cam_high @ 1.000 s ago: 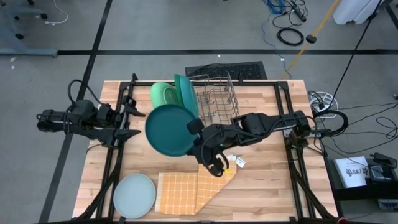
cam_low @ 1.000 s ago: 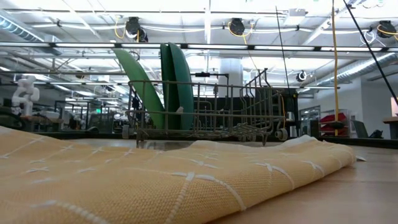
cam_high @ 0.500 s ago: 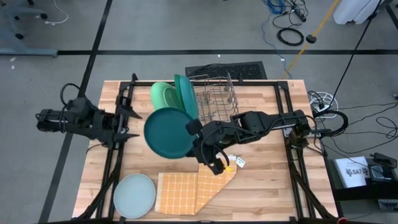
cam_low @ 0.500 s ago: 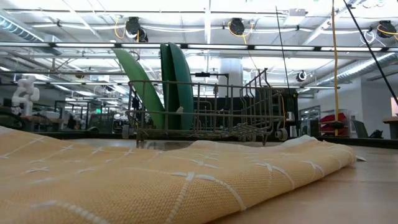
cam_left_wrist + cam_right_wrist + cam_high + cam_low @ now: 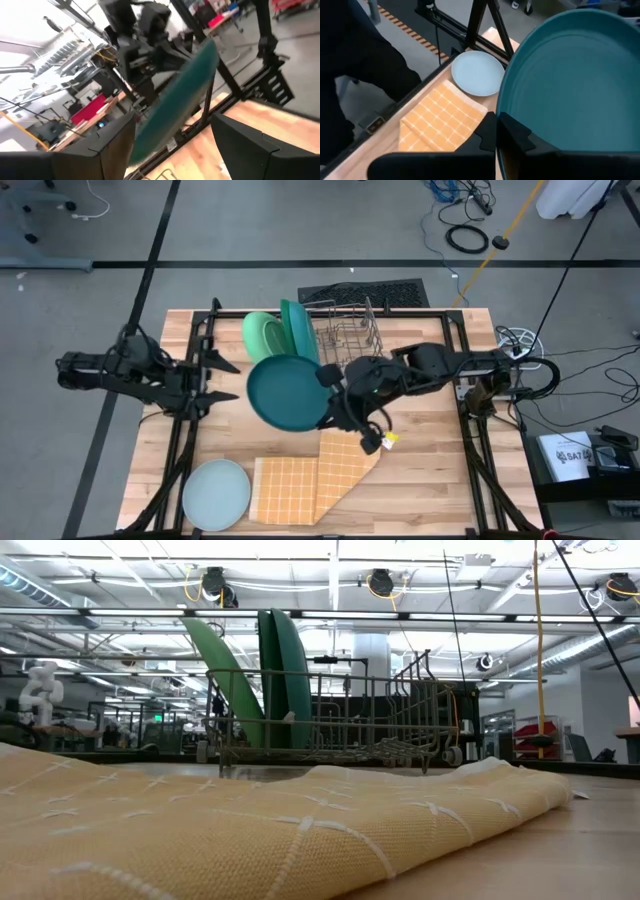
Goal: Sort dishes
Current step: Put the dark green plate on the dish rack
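Holding the teal plate point(image 5: 288, 392) by its rim, the right gripper point(image 5: 330, 385) carries it above mid-table, near the rack point(image 5: 345, 340). Plate looks rigid, glazed, likely slippery and breakable; a rim pinch suits it. Left gripper point(image 5: 215, 380) waits near the left edge, fingers wide, empty.

We see a wooden bench point(image 5: 420, 480): the grey wire rack point(image 5: 350, 340) at twelve o'clock, the orange checked cloth point(image 5: 305, 480) at six — a corner folded — and a pale blue plate point(image 5: 216, 494) at seven.
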